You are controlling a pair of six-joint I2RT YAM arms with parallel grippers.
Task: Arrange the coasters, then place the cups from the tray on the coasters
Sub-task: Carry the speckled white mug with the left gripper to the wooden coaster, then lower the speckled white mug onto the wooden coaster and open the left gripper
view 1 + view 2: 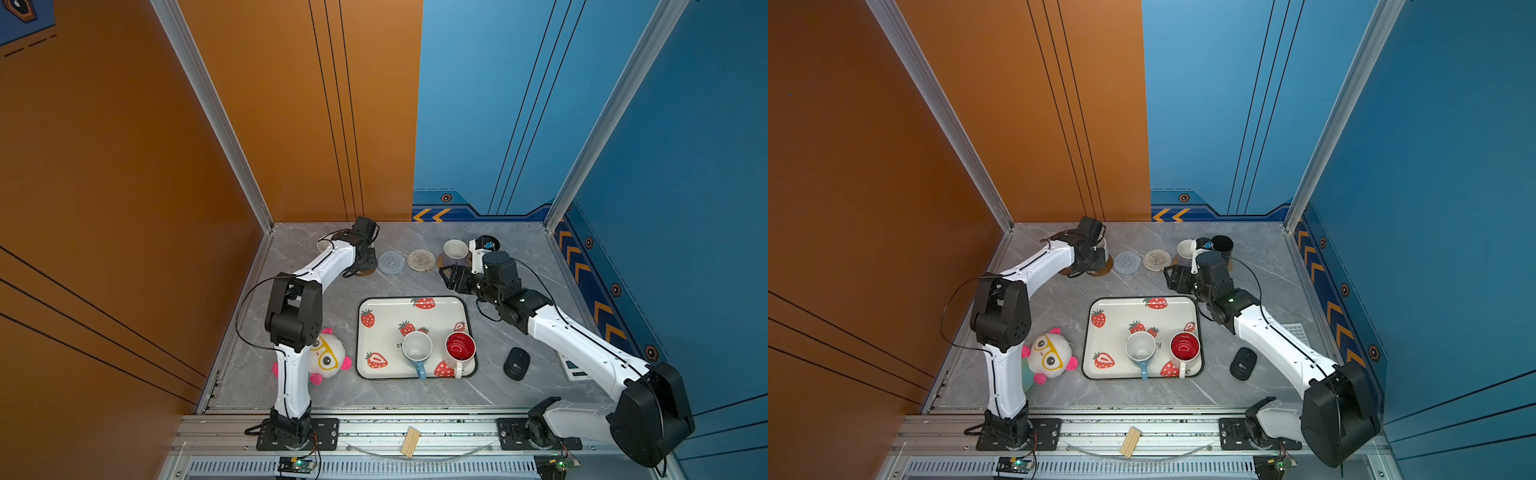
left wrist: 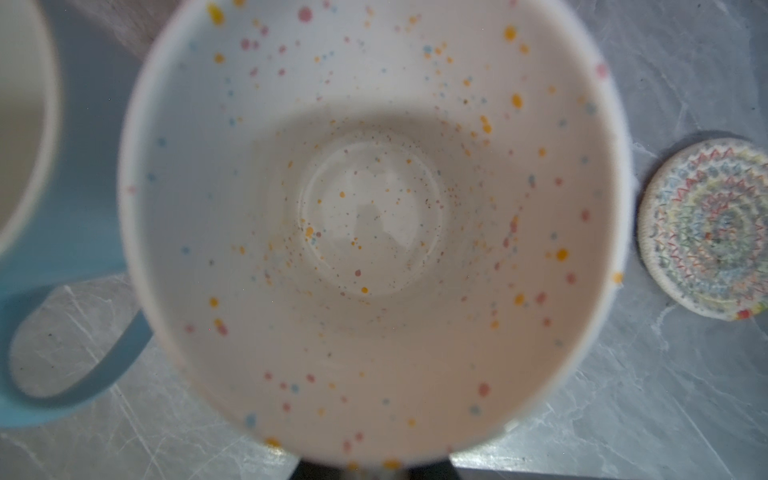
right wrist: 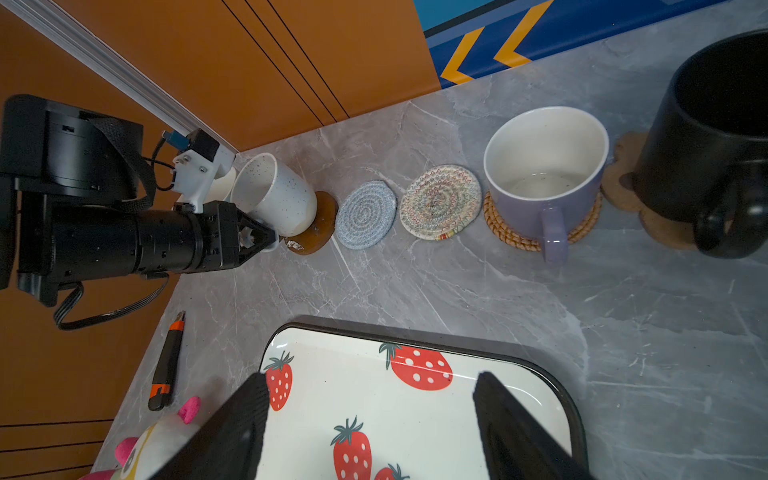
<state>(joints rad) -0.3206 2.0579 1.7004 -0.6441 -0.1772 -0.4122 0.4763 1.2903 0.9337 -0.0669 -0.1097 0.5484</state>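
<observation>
Left end effector [image 3: 259, 240] (on speckled mug [image 3: 276, 193])

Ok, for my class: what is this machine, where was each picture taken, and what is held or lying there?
It is two robot arms with pincer grippers. Two pictures look down from overhead; two come from wrist cameras. The left gripper is closed on a speckled mug at a brown coaster. The open right gripper hovers near the strawberry tray with a light blue mug and a red-lined mug. A lavender mug sits on a rattan coaster, a black mug on a paw coaster; the grey coaster and cream coaster are bare.
</observation>
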